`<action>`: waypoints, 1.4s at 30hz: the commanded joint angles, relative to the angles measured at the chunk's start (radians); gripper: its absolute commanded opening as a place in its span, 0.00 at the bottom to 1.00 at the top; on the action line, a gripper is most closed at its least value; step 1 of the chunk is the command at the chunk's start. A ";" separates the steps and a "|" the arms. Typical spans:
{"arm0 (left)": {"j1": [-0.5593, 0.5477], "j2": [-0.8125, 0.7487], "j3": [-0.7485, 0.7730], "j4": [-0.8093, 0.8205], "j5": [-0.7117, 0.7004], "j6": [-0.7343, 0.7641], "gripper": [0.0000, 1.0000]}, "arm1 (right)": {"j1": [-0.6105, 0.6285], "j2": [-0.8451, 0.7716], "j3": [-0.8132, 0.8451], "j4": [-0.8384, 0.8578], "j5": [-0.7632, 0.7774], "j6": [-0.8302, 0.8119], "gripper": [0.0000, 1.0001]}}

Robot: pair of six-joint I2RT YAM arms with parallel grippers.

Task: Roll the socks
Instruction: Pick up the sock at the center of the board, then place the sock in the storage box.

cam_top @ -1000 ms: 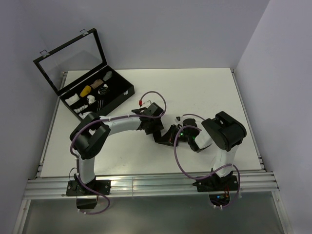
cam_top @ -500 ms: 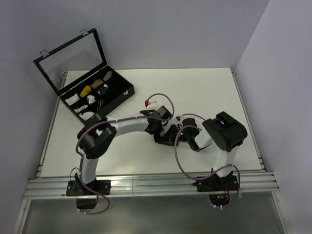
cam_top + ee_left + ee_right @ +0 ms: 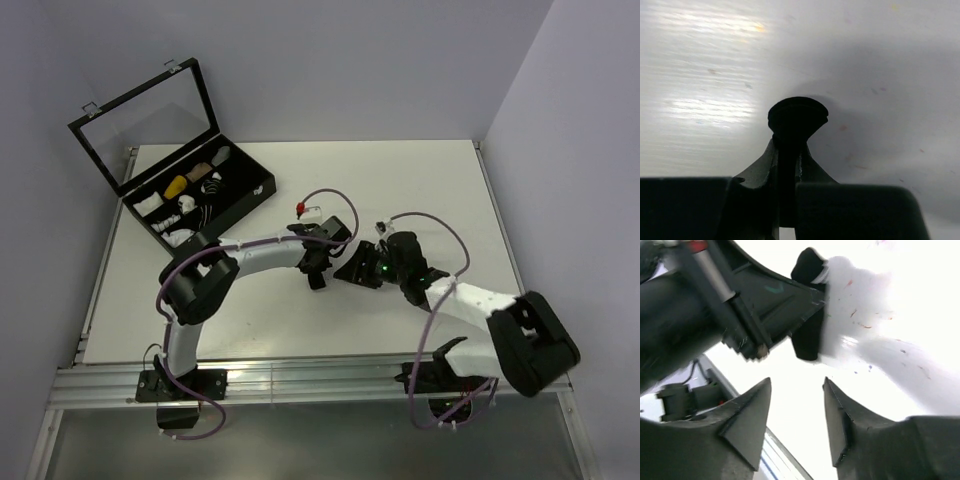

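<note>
Near the middle of the white table [image 3: 420, 180], the left gripper [image 3: 789, 150] is pinched tight on the socks [image 3: 797, 114], a black wad of fabric that bulges just beyond its fingertips, close over the tabletop; whether it touches the surface I cannot tell. From the right wrist view the fabric shows as a dark bunch with a thin white stripe at its upper end, caught between the left gripper's fingers. The right gripper [image 3: 796, 390] is just beside it, its jaws apart with nothing between them, pointed toward the bunch without touching it. At the far left corner, an open black case [image 3: 245, 205] with a clear lid holds small rolled bundles [image 3: 176, 187] in white, yellow and tan.
</note>
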 commanded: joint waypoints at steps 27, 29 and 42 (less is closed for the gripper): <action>0.620 -0.152 0.346 0.066 0.177 0.903 0.00 | -0.008 -0.759 0.447 -0.854 0.697 -0.424 0.97; 0.652 -0.095 0.380 0.059 0.248 0.932 0.00 | -0.008 -0.761 0.447 -0.840 0.708 -0.443 0.98; 0.787 0.016 0.315 0.213 0.430 0.982 0.00 | -0.008 -0.675 0.469 -0.815 0.759 -0.513 0.99</action>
